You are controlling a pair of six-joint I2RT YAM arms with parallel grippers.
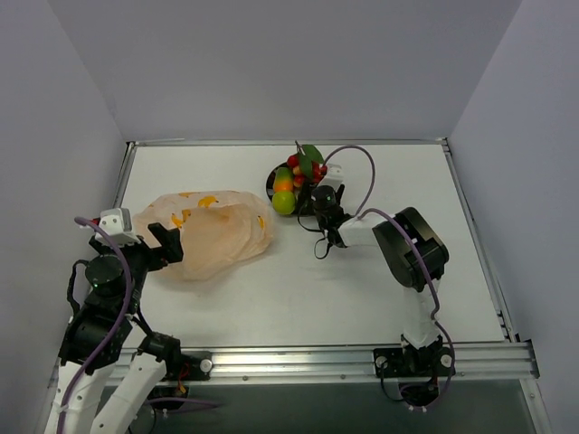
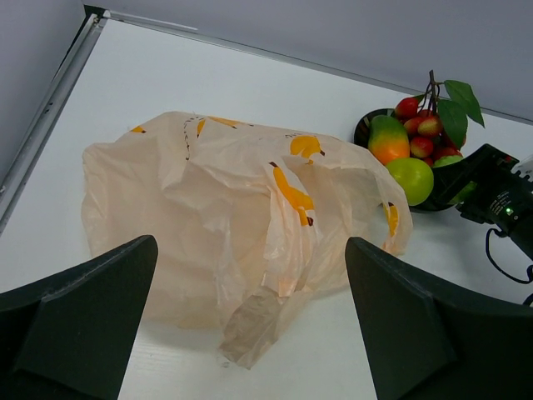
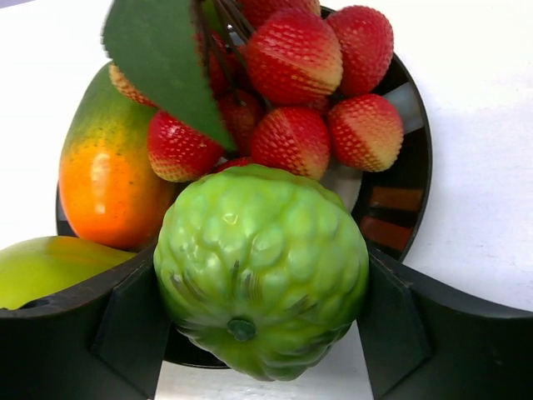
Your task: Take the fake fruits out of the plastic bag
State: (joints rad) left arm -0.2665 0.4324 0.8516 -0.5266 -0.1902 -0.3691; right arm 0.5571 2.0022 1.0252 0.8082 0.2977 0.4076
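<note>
Pinched on both sides by the right gripper (image 3: 258,287), a bumpy green fruit (image 3: 262,242), hanging just over the near rim of the dark plate (image 3: 408,192) toward the far edge of the table (image 1: 298,289), likely for setting down beside the mango (image 3: 104,179), red berries (image 3: 308,92) and lime-green ball (image 3: 42,267) gathered there. Slumped flat near the left edge, the plastic bag (image 2: 241,208), seemingly emptied, with nothing solid showing through. Spread wide at its near end and touching nothing, the left gripper (image 2: 250,333), probably ready to pin or lift it.
</note>
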